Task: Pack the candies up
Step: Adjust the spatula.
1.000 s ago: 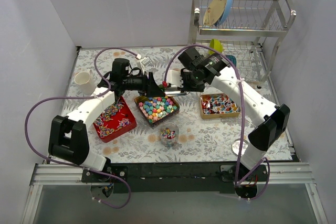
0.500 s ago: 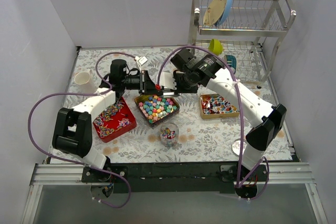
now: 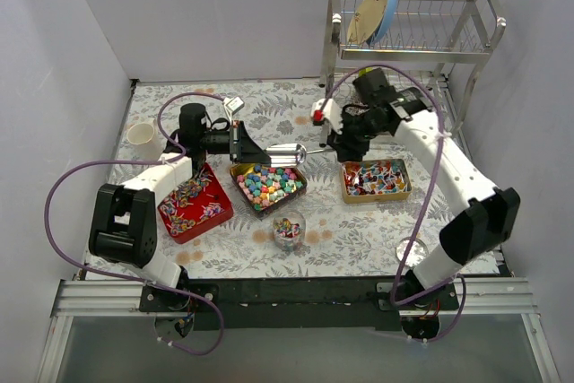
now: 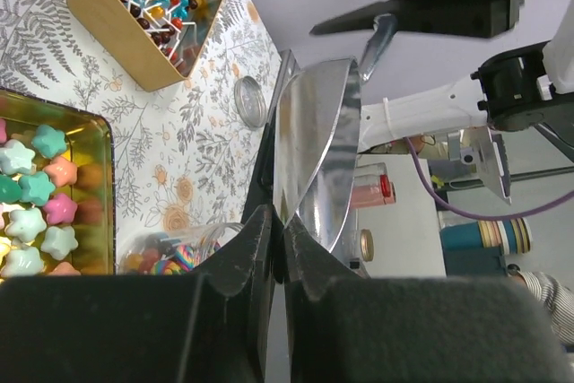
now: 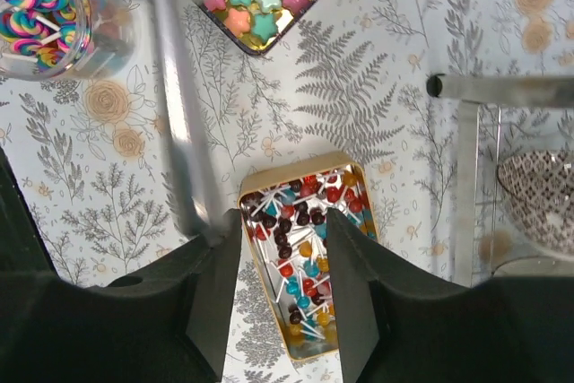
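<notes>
left gripper point(image 4: 276, 221) is clamped tight on the bowl of the metal scoop point(image 4: 314, 150), the handle poking out away from it. right gripper point(image 5: 281, 217) has its jaws spread wide, nothing between them. the blurred handle runs just beside one finger, and contact cannot be told. half a second ago the right gripper was crowded against the scoop over the far edge of the centre tin point(image 3: 235, 170). now it has pulled back right, above the gold tin point(image 3: 345, 184), and the left holds the scoop alone. the candies point(image 3: 269, 184) lie in the centre tin under the scoop, more in the red tin point(image 3: 222, 213), gold tin and glass cup point(image 3: 288, 230). left forearm crosses the red tin, wrist levelled rightward. right elbow is out at the front right, wrist angled back left.
</notes>
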Robot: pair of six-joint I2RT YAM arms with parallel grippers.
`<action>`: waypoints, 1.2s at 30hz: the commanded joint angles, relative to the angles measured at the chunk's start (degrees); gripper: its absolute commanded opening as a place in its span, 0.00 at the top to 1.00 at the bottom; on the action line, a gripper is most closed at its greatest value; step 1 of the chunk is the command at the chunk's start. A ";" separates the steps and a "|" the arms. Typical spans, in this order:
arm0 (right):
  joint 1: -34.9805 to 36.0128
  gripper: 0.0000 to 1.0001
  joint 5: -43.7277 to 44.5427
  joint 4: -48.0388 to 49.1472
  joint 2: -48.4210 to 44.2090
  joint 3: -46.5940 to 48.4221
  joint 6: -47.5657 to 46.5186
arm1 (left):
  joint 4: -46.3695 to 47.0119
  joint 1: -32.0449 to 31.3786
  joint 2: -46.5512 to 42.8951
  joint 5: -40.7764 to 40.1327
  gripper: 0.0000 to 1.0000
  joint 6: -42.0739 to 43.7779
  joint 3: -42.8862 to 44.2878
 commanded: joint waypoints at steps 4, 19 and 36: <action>-1.72 0.49 -17.78 14.22 -11.41 -7.61 1.62 | -0.76 1.11 -0.70 4.72 1.00 1.11 -0.19; 1.27 0.53 -18.49 17.29 -7.37 -7.43 0.74 | 1.96 1.73 0.35 5.86 1.00 -2.84 0.43; 4.34 0.70 -15.77 18.18 -4.20 -6.03 2.77 | 5.12 1.90 0.61 5.87 1.00 -5.48 -0.54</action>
